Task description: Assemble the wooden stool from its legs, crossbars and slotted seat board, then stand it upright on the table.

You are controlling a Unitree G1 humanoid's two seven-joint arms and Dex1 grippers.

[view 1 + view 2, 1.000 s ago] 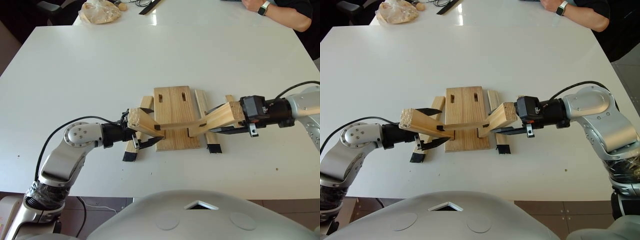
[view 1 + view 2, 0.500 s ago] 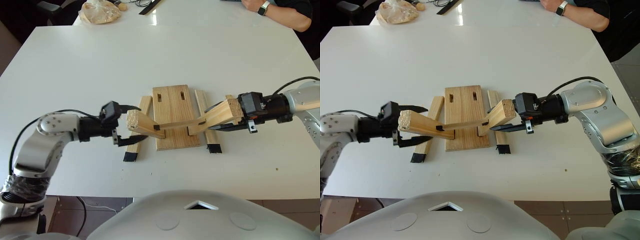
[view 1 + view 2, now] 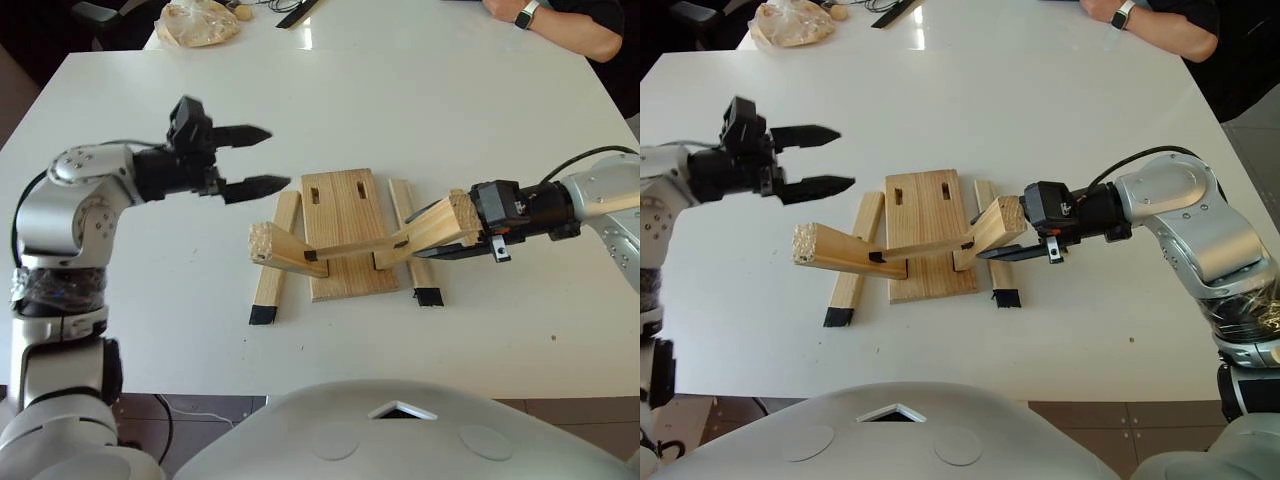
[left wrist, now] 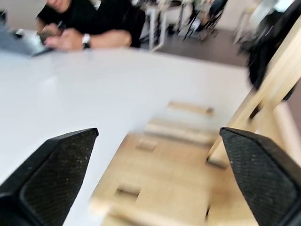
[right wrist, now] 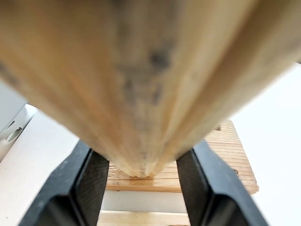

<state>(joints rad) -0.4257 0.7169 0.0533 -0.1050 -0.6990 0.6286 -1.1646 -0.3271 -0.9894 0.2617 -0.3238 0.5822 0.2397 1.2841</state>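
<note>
The right end effector (image 3: 455, 240) is clamped on one thick, pale leg (image 3: 432, 226) of a half-built frame. From its fingers the frame runs toward the robot's left: that leg, a thin crossbar (image 3: 350, 246), and a second leg (image 3: 283, 250) with a rough sawn end. Just below the frame the slotted seat board (image 3: 343, 205) lies flat on the white tabletop (image 3: 420, 100), with two slots near its far edge. Loose legs (image 3: 270, 285) with black tips lie along both sides of the board. The left end effector (image 3: 276, 157) hovers with its fingers spread and nothing between them; the frame's free end is just nearer the robot than its fingertips.
</note>
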